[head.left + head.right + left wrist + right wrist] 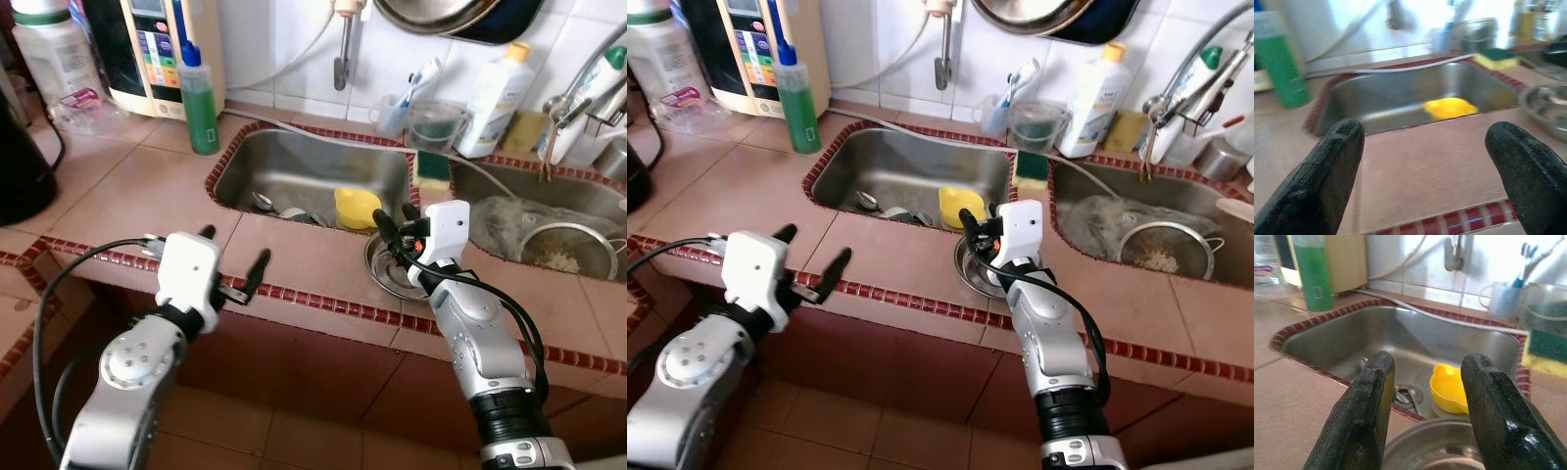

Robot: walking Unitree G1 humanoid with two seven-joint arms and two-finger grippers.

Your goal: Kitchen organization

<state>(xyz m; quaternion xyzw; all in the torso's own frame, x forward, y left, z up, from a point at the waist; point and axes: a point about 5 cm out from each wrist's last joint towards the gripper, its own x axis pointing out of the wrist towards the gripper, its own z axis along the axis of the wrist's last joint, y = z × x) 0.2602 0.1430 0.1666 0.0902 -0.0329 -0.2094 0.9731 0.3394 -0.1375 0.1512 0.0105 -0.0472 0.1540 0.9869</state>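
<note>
Two grippers hang at the tiled counter's front edge, both with fingers spread and holding nothing.

Right gripper [392, 233] hovers over a steel bowl [385, 272] on the counter [127, 191], just beside the left sink basin [323, 162], where a yellow cup [356, 208] lies near the drain. Left gripper [233, 260] sits wide open over the counter edge; a green soap bottle [200, 103] stands left of the basin.

Count: sink basins 2, one [294, 162] left, one [578, 211] right. Yellow cup [356, 208] 1. Steel bowl [384, 276] on tabletop 1. Green bottle [201, 108] 1. Yellow-capped white bottle [495, 93] 1. Sponge [431, 168] 1. Strainer [563, 250] 1.
</note>
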